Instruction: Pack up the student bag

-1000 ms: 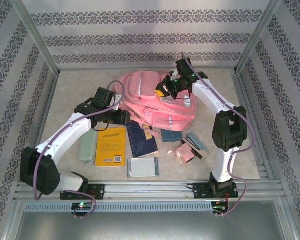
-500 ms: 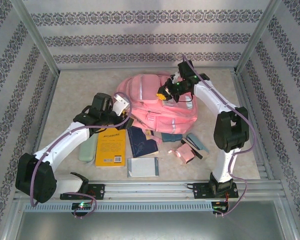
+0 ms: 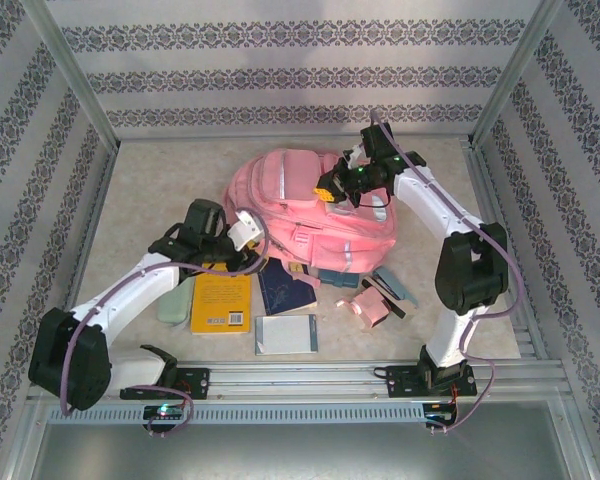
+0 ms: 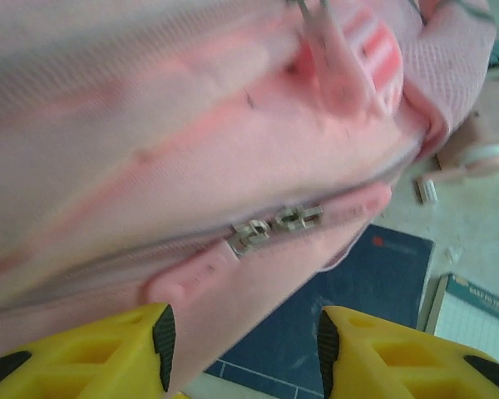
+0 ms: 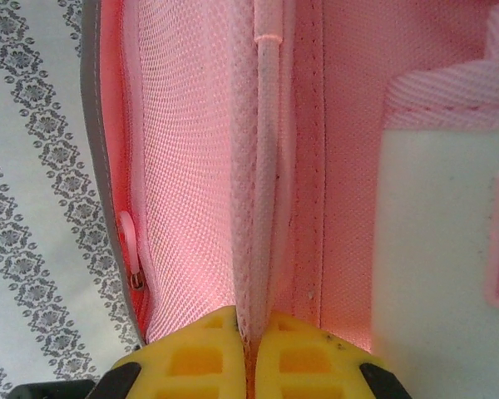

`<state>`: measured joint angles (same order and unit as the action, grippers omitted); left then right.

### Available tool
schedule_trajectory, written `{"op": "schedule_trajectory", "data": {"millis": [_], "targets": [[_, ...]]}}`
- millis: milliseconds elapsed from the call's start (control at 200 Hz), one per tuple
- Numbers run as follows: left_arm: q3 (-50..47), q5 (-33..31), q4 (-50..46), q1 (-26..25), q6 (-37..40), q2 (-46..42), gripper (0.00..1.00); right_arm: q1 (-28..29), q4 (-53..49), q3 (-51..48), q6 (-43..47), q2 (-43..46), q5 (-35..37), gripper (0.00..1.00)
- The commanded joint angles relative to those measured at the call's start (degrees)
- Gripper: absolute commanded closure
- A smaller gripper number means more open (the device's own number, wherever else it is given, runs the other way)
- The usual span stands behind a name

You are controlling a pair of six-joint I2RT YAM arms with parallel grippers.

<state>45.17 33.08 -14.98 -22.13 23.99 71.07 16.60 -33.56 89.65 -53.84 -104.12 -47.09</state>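
pink bag [image 3: 280, 185] could slip out of the pinched-shut right gripper [image 5: 248, 320]; left gripper [image 4: 243, 332], half open, empty, might miss the zipper [image 4: 274, 226].

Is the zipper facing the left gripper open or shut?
Shut, as far as visible: two metal sliders meet on the student bag, and the zipper line beside them shows no gap.

Speckled table [image 3: 145, 190], student bag [image 3: 302, 212], yellow book [image 3: 221, 303]

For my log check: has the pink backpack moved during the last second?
Yes. The student bag has slid toward the near metal rail, now covering more of the blue book.
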Motion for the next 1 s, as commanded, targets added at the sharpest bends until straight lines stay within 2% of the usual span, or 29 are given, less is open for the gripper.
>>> {"op": "schedule_trajectory", "data": {"millis": [0,95,275,490,724,999], "targets": [[-3.2,1.2,6.8,-0.5,7.6,-2.9,0.51,-0.3,5.7,-0.5,0.1,5.1,-5.6,1.00],[-4.8,0.0,8.0,-0.6,11.0,-3.8,0.54,0.1,6.2,-1.5,0.3,5.7,-6.0,1.00],[-5.8,2.5,8.7,-0.5,13.9,-4.7,0.56,0.3,6.2,-2.2,0.8,6.2,-6.2,1.00],[-6.3,5.8,9.4,-0.4,13.1,-5.1,0.60,0.5,6.1,-2.7,1.2,6.6,-6.3,1.00],[-5.9,5.2,12.6,-0.3,10.5,-3.1,0.63,1.2,6.8,-3.4,1.0,6.9,-6.8,1.00],[-6.6,7.2,14.9,-0.3,7.8,-0.2,0.69,1.3,7.5,-3.5,0.5,7.0,-7.0,1.00]]}}
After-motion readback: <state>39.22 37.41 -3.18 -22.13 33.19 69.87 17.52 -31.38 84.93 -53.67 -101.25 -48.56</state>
